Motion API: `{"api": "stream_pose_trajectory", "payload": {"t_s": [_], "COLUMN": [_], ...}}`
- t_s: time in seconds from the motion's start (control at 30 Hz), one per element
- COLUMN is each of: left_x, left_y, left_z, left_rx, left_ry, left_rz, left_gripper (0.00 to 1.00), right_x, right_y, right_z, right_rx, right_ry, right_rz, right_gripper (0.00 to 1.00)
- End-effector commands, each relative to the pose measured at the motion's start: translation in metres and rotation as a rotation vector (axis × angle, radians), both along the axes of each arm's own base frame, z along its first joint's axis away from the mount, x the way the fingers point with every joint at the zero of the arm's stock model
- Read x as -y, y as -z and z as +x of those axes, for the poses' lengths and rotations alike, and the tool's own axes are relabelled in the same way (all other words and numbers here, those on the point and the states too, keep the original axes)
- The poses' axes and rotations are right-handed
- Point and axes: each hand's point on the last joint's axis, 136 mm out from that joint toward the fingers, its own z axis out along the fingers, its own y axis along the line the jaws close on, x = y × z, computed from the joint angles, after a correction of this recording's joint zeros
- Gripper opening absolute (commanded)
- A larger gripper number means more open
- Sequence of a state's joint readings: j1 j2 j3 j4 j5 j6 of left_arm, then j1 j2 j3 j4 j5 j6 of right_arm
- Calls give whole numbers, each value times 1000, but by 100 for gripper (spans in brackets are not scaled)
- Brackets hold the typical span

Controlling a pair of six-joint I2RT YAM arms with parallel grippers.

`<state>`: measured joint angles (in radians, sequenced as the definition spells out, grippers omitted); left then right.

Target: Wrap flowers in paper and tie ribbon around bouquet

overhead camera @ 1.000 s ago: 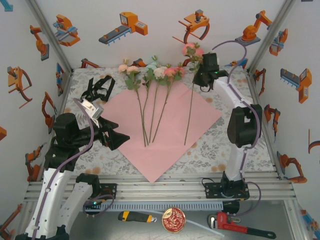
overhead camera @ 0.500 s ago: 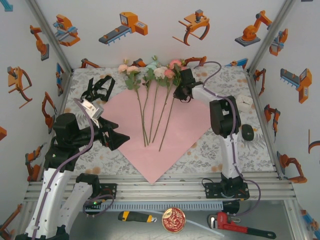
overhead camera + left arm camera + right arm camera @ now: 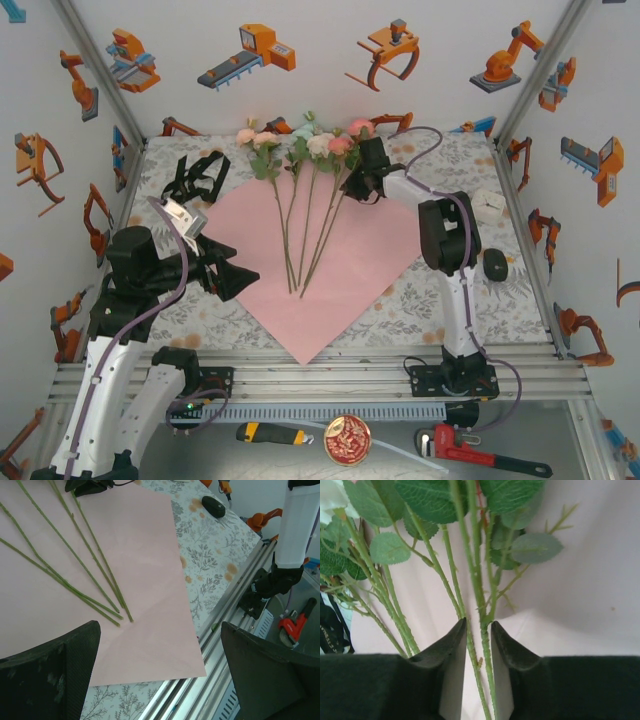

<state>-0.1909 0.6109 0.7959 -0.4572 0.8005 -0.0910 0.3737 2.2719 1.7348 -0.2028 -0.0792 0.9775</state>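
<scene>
The flowers lie fanned on the pink paper, blooms toward the far edge of the table, stems meeting near the sheet's middle. The right gripper sits low over the rightmost stem just under its leaves, jaws a little apart around it, so rising could snag a leaf and drag that flower or the thin sheet askew. The left gripper, jaws wide open, hovers by the paper's near-left edge.

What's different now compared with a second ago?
The right end effector carried one flower leftward and laid it on the paper beside the other flowers. Its jaws now stand slightly apart around it, seemingly letting go. The other flowers, paper, ribbon and left end effector stayed put.
</scene>
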Motion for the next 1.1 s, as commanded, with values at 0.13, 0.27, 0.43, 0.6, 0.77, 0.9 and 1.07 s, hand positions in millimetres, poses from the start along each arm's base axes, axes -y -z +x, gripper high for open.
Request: {"api": "stream_pose_trajectory", "payload": {"t_s": [0.13, 0.27, 0.43, 0.6, 0.77, 0.9, 1.07], "left_x": [-3, -6, -22, -62, -74, -67, -59], "left_y": [4, 8, 20, 39, 66, 98, 148], "left_z": [3, 7, 25, 56, 59, 46, 21], "left_rx": [7, -4, -35, -179, -373, -544, -725], "left_ry": [-13, -41, -170, -496, -652, -666, -666], "left_rz": [22, 39, 104, 132, 11, -92, -162], "left_gripper": [97, 97, 97, 97, 98, 98, 98], "right_x": [12, 23, 27, 44, 54, 45, 19], "right_y": [-86, -125, -183, -215, -184, -150, -119], "right_z": [-13, -31, -72, -142, -218, -284, -351], "right_rx": [176, 251, 378, 507, 471, 457, 552], "right_ry": [-76, -119, -207, -295, -422, -600, -911], "right_rz": [-43, -68, -63, -182, -268, -336, -411], "right_gripper": [42, 47, 53, 66, 67, 69, 69]}}
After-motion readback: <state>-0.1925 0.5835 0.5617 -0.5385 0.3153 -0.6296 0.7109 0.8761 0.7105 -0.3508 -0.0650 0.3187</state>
